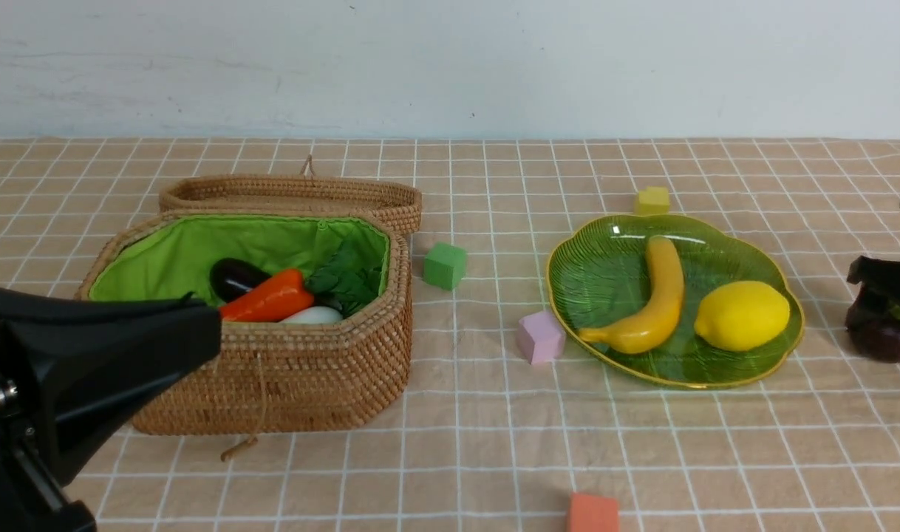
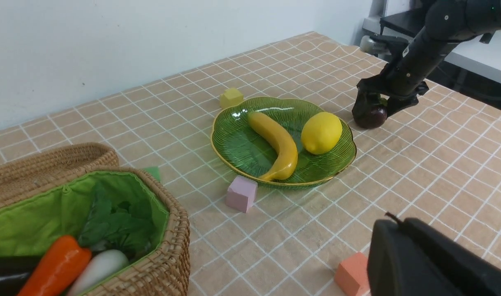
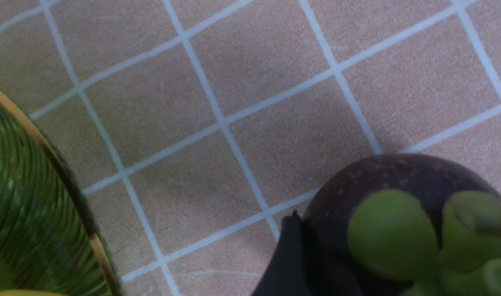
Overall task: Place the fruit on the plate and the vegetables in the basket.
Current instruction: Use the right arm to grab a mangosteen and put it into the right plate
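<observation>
**Yellows on green glass, purple and orange in green-lined wicker**

The plate (image 1: 601,277) is translucent green, leaf-ribbed and gold-rimmed, carrying a yellow banana (image 1: 660,299) and yellow lemon (image 1: 742,315); right of the plate sits a dark purple, green-capped mangosteen (image 1: 886,340). Left of the plate, the brown woven basket (image 1: 309,369), lined bright green, shows a glossy dark purple eggplant (image 1: 236,277), orange carrot (image 1: 269,299), white radish (image 1: 313,315) and green leaves (image 1: 346,277). Around the plate lie a yellow cube (image 1: 652,200), green cube (image 1: 445,265), pink cube (image 1: 540,337) and orange cube (image 1: 592,513) on a beige tabletop (image 1: 494,414) gridded in white.
</observation>
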